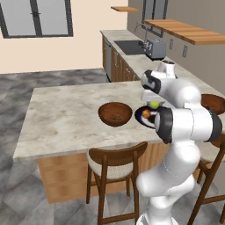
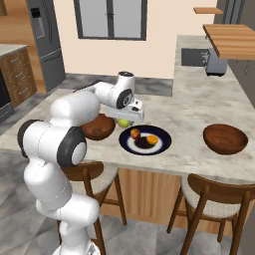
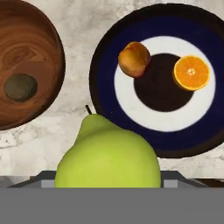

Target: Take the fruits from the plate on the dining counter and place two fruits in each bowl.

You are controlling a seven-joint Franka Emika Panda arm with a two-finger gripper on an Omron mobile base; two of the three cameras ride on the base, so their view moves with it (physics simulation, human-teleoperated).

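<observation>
Dining counter (image 2: 199, 107): hand (image 2: 125, 121) clamped on pear (image 3: 107, 155), stem toward plate (image 3: 105, 61).

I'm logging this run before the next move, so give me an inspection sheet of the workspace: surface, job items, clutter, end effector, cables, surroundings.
Surface: dining counter, beige marble slab, wood base.
Job's things: plate holds a red fruit and an orange fruit. A dark brownish-green fruit lies in the near bowl. The far bowl looks empty in the right base view. A yellow-green fruit is lifted between near bowl and plate.
Clutter: nothing seen on the dining counter.
End effector: closed on the yellow-green fruit, above the counter.
Cables: nothing seen.
Surroundings: chairs at the counter edge, sink and toaster on the back worktop, fridge, windows.
</observation>
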